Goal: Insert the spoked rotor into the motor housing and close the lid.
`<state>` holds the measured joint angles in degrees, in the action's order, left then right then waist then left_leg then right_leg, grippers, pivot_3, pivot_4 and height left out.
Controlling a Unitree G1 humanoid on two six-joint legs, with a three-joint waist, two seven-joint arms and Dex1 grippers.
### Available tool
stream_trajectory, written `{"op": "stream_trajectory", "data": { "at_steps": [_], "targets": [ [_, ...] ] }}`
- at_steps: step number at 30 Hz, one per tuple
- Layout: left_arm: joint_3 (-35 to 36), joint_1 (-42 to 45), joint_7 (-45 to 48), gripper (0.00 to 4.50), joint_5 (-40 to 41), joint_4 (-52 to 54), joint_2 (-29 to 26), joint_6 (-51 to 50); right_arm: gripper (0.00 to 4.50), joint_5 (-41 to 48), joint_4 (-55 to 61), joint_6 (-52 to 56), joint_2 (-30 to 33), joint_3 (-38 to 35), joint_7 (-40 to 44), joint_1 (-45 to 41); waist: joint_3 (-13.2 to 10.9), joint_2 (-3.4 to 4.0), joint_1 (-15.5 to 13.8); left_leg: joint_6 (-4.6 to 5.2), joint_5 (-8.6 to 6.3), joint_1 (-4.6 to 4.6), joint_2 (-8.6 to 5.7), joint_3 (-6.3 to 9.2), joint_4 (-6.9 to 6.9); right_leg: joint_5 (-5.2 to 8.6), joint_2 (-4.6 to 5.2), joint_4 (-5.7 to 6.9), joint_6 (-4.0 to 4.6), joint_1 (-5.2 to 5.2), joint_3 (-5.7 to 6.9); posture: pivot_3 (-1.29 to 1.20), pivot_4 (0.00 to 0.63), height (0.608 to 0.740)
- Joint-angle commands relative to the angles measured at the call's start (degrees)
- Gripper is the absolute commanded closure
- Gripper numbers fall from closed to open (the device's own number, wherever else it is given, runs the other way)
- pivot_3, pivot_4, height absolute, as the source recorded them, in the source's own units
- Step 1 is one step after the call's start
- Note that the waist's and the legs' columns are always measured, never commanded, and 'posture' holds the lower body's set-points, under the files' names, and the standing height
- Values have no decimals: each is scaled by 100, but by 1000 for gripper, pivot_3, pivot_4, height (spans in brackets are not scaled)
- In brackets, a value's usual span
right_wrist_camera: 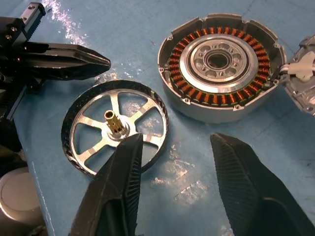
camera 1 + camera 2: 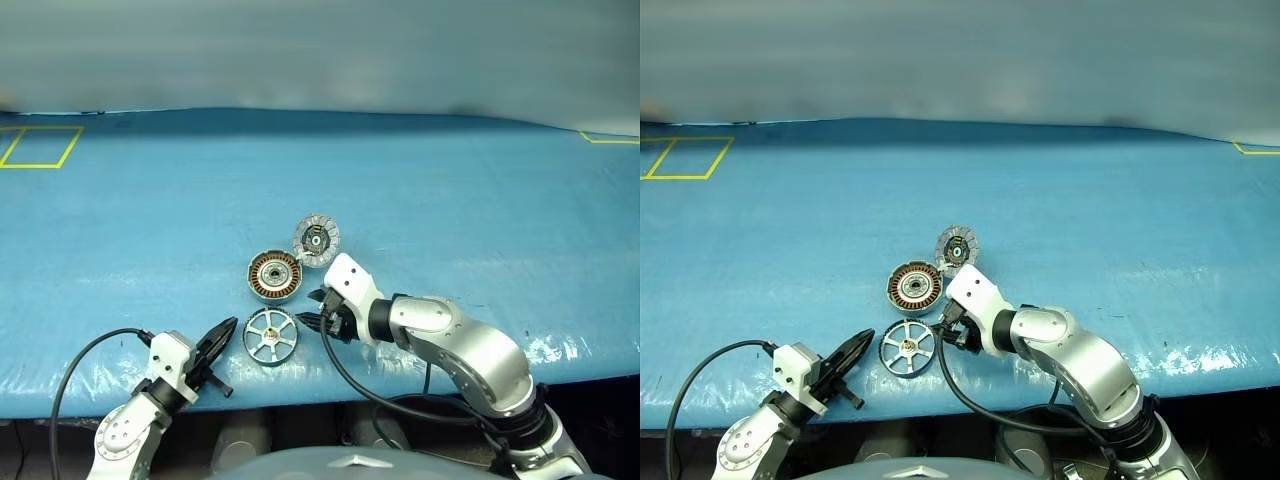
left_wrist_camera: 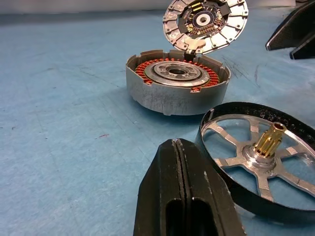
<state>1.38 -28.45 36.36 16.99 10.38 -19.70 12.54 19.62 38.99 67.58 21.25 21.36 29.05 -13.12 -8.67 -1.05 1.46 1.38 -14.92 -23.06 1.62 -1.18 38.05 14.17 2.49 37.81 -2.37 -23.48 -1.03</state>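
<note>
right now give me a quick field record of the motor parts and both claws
surface: blue table cover
spoked rotor: lying flat on the cover, brass hub shaft up, not inserted
motor housing: open, copper windings showing, sits just beyond the rotor
lid: hinged up at the housing's far edge, inner face showing
left claw: shut, empty, tip beside the rotor's rim
right claw: open, empty, above the cover near the rotor
task state: rotor not yet picked up
</note>
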Motion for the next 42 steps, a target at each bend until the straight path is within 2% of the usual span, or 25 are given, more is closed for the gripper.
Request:
{"op": "stream_trajectory", "data": {
  "at_steps": [1, 12, 31, 32, 34, 38, 42],
  "targets": [
    [38, -37, -4, 4500, 65, 287, -17, -15, 2213, 337, 48, 430, -224, -269, -107, 139, 0, 0, -4, 0, 0, 0, 1, 0, 0, 0, 0, 1, 0, 1, 0, 0, 150, 740],
    [40, -97, -49, 4500, 53, 415, -4, -137, 2213, 1125, -338, 1450, -1151, -1041, -315, 444, 0, 0, 2, 0, 0, -2, 1, 1, -1, 0, -1, 1, 0, -2, -1, 0, 150, 740],
    [40, -88, -209, 4500, 24, 698, -25, -359, 2213, 1456, -1407, 1488, -1842, -1316, -553, 586, -1, 2, 18, 0, 0, -7, 1, 0, -7, 1, -2, 0, -1, -4, -1, 0, 150, 740],
    [43, -92, -209, 4500, 26, 701, -28, -359, 2583, 1491, -1422, 1490, -1871, -1346, -554, 596, -1, 2, 20, 0, 0, -6, 2, 0, -7, 1, -2, 0, -1, -4, -1, 0, 150, 740],
    [45, -98, -200, 4500, 27, 690, -37, -354, 2997, 1548, -1437, 1505, -1919, -1421, -566, 611, -1, 2, 23, 0, 0, -7, 2, 0, -7, 1, -2, 0, -1, -4, -1, 0, 150, 740],
    [59, -89, -148, 4500, 31, 547, -41, -274, 4374, 1669, -1383, 1570, -1972, -1574, -580, 607, -1, 3, 23, 0, 0, -15, 1, 0, -7, 0, -2, 1, -2, -4, -1, 0, 150, 740],
    [80, -51, -58, 4500, 29, 296, -17, -128, 4488, 1794, -1248, 1584, -1960, -1663, -597, 565, -1, 3, 23, 0, 0, -18, 1, 0, -7, 0, -2, 0, -2, -6, -1, 0, 150, 740]
  ]
}}
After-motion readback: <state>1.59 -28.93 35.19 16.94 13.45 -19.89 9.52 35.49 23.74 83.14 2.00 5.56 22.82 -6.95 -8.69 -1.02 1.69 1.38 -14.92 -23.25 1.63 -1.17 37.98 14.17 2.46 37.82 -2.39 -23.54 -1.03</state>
